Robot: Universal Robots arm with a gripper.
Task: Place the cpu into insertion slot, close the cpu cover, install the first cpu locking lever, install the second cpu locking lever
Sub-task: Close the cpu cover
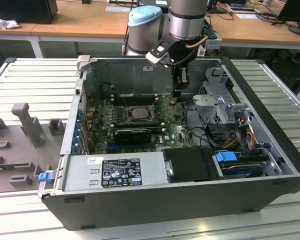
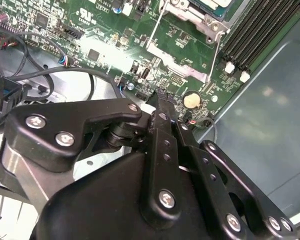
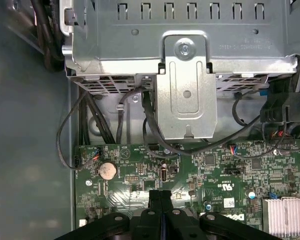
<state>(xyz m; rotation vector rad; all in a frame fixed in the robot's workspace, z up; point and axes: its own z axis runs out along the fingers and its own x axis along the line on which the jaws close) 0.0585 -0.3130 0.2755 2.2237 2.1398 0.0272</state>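
Slatted metal table point(image 1: 270, 85) carries an open computer case point(image 1: 165, 205), where a power supply point(image 1: 90, 172) along the near edge bears a printed label point(image 1: 121, 172). Beyond it the socket point(image 1: 138, 114), silvery at its centre, lies on the green circuit board point(image 1: 177, 132). To the exterior view's right of the socket and apart from it, the gripper point(image 1: 178, 94) points straight down near the board, fingers point(image 3: 155, 200) pressed together on nothing, between the socket and the drive cage point(image 1: 225, 97). The arm point(image 1: 187, 20) stands upright above it, with wooden desks point(image 1: 80, 25) behind.
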